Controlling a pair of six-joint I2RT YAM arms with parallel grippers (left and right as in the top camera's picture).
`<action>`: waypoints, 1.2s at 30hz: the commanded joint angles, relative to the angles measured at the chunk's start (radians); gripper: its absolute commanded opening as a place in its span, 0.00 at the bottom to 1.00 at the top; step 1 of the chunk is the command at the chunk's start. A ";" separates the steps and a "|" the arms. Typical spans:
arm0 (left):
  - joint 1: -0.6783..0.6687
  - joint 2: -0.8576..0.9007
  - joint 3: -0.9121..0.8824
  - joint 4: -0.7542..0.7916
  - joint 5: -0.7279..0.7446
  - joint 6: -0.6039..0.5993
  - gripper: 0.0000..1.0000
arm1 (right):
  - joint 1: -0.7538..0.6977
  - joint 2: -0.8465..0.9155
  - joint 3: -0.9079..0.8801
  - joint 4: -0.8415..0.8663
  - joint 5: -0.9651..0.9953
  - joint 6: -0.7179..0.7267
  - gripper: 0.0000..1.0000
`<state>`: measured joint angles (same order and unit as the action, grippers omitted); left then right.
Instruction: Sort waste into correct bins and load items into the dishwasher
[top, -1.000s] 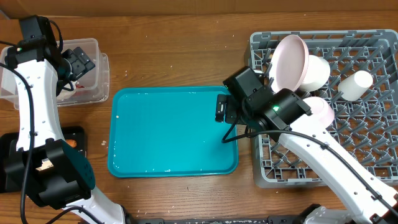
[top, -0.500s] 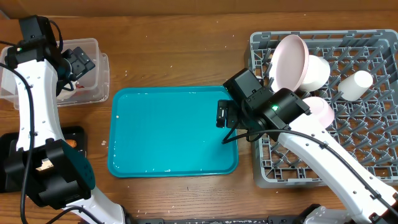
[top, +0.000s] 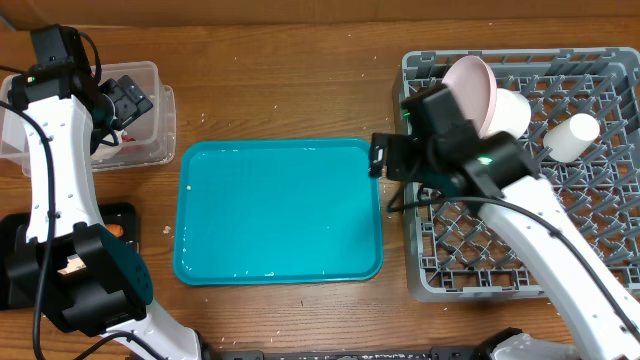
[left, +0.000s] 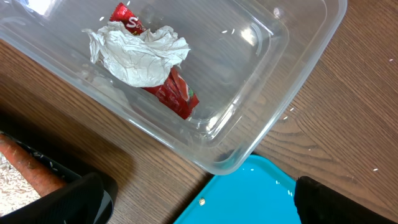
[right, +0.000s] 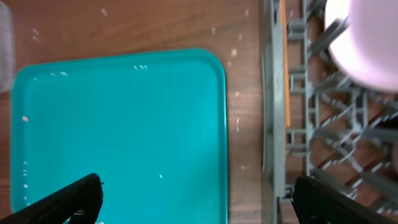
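Right gripper (right: 196, 190) spread wide and empty, over the teal tray's (top: 280, 210) right edge beside the dish rack (top: 560, 250).
Left gripper (left: 199, 193) likewise agape above the clear tub (left: 273, 93) holding napkin (left: 140, 53) and red wrapper (left: 174, 90); carrot (left: 25, 165) lies in the black tray (top: 12, 262); plate (top: 465, 85), white bowl (top: 508, 108) and cup (top: 572, 135) racked; teal tray bare; looks nearly finished.

Both arms are built alike: long white shells for the links, chunky black housings at the joints. The left arm (top: 45, 160) has thin black cables trailing beside its white link and a tiny green light near its upper joint. The right arm (top: 465, 150) shows a green light too, with a black cable curling below its wrist. The fingers (left: 74, 199) are matte black with rounded tips.
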<state>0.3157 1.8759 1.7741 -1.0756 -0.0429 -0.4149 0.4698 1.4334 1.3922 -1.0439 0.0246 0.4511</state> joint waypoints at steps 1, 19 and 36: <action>-0.001 -0.011 0.024 0.003 -0.016 0.011 1.00 | -0.038 -0.111 -0.033 0.027 -0.030 -0.070 1.00; -0.001 -0.012 0.024 0.003 -0.016 0.011 1.00 | -0.361 -0.835 -0.859 0.628 -0.266 -0.172 1.00; -0.001 -0.011 0.024 0.003 -0.016 0.011 1.00 | -0.492 -1.268 -1.181 0.792 -0.251 -0.240 1.00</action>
<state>0.3157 1.8759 1.7741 -1.0756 -0.0498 -0.4149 -0.0124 0.2073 0.2398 -0.2764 -0.2211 0.2619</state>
